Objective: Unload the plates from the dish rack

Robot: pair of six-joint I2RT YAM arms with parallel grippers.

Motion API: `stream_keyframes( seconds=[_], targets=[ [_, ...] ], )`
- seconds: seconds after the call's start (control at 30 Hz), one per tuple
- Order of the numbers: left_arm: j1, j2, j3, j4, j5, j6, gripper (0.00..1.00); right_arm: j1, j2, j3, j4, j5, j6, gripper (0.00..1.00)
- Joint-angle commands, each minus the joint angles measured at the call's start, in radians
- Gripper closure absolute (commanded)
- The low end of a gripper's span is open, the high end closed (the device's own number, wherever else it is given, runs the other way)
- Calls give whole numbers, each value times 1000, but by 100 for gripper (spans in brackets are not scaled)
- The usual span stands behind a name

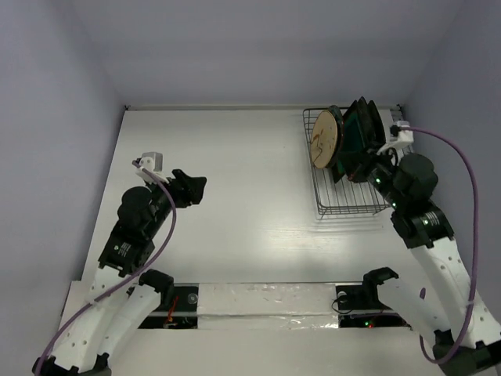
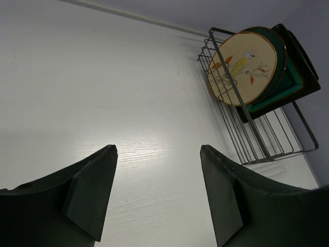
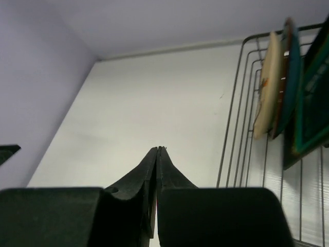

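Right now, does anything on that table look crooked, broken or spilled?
Nothing stands out. The round cream plate with a bird picture and the teal and black plates behind it stand on edge, bunched at the far end of the black wire dish rack. No cracks or spills show on the white table.

Right wrist: dish rack (image 3: 308, 206) and plates (image 3: 280, 82) blurred, cut off at right edge; overhead, cream plate (image 1: 325, 139) only partly hides the rear plates

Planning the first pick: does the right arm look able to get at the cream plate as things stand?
Probably yes. The right end effector, shut, is close by the dish rack, and the cream plate stands outermost in the row with nothing before it; the jaws must open first.
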Motion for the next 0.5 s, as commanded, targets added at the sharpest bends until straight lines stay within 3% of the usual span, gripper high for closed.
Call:
stream_keyframes(
  seconds=[0.0,0.03,0.07,0.13,0.2,0.23,0.3,0.33,0.37,0.4,0.47],
  targets=[
    [-8,-42,9,25,17,22,37,104,110,96,-15,113,-39,95],
    [-8,-45,9,8,14,25,37,118,140,116,-27,159,-54,90],
    [-8,-45,7,1,13,28,38,118,174,168,-60,196,-62,77],
    [-8,-55,-16,2,23,29,42,118,279,223,-102,294,-100,65],
    [-8,-63,-40,11,46,16,49,118,358,329,-177,376,-125,62],
    [-8,-65,-41,7,71,16,60,118,432,363,-199,438,-148,62],
    [-8,-72,-51,10,79,17,73,118,503,459,-257,492,-159,63],
    [-8,-84,-51,7,65,17,89,118,534,486,-266,529,-175,66],
    [-8,-89,-48,1,51,19,96,118,595,516,-281,540,-182,73],
    [-8,-92,-47,-4,37,17,100,118,625,545,-317,543,-188,90],
    [-8,-101,-45,-13,20,19,100,118,678,619,-343,574,-205,97]
  ],
)
